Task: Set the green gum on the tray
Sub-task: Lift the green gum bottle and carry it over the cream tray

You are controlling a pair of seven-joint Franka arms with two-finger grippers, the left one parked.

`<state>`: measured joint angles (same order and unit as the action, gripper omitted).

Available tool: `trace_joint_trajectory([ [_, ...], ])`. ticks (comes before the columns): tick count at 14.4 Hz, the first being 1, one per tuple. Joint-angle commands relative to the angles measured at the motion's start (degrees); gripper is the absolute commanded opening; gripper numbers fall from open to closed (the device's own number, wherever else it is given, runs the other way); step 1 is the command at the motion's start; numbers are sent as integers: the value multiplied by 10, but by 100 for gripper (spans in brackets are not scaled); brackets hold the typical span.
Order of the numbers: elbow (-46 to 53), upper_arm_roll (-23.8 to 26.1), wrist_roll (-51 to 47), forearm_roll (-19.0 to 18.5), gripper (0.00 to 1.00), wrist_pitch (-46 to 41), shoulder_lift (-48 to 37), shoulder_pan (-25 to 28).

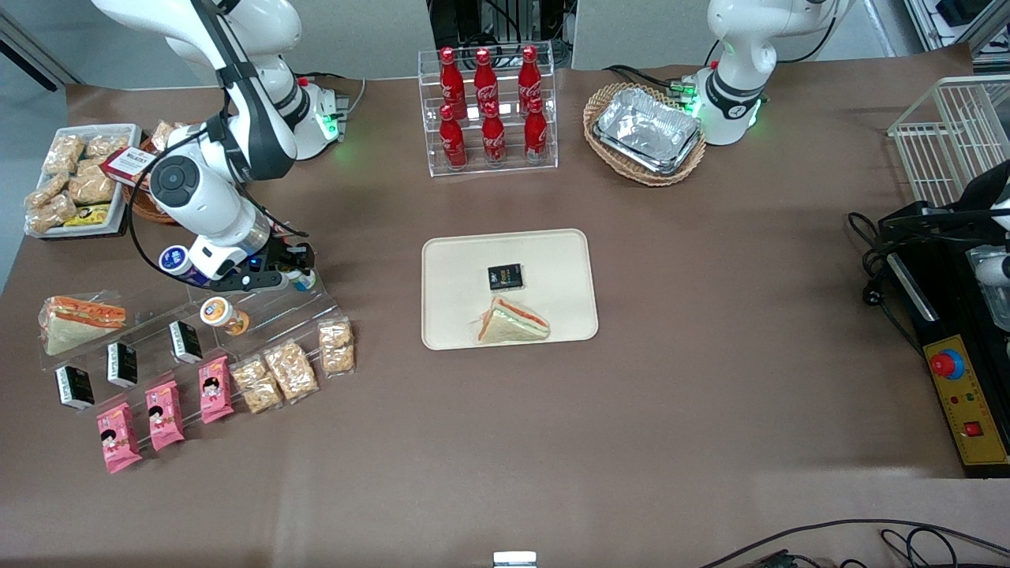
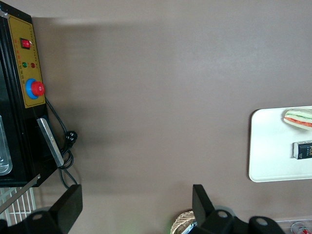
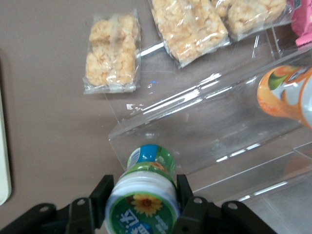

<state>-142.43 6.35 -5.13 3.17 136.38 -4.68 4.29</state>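
The green gum (image 3: 146,163) is a small white bottle with a green-rimmed lid and a sunflower on top. It is at the edge of a clear acrylic stand (image 3: 209,126). My right gripper (image 3: 144,191) is shut on it, one black finger on each side of the lid. In the front view the gripper (image 1: 293,274) is low over the stand at the working arm's end of the table, with the gum (image 1: 305,278) showing at its tip. The cream tray (image 1: 564,264) lies flat at the table's middle, well toward the parked arm from the gripper, and its corner shows in the left wrist view (image 2: 268,146).
On the tray lie a sandwich (image 1: 513,322) and a small black pack (image 1: 505,276). An orange-lidded bottle (image 1: 221,314) and a blue-lidded one (image 1: 175,259) sit on the stand. Snack packs (image 1: 290,369) lie nearer the front camera. A cola rack (image 1: 489,110) stands farther back.
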Motion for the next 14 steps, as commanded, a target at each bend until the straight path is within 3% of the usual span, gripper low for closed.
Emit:
trace_joint_trajectory([
  [1, 51, -8, 27, 5, 0, -92, -44, -3],
  [6, 247, -19, 21, 12, 0, -337, -41, -3],
  [9, 315, -13, 14, 22, 0, -404, -39, -1],
  [10, 321, -8, -11, 41, 0, -410, -42, 3],
  [11, 327, 12, -56, 58, 0, -412, -42, 3],
  [14, 336, 108, -194, 61, 0, -408, -39, 2],
])
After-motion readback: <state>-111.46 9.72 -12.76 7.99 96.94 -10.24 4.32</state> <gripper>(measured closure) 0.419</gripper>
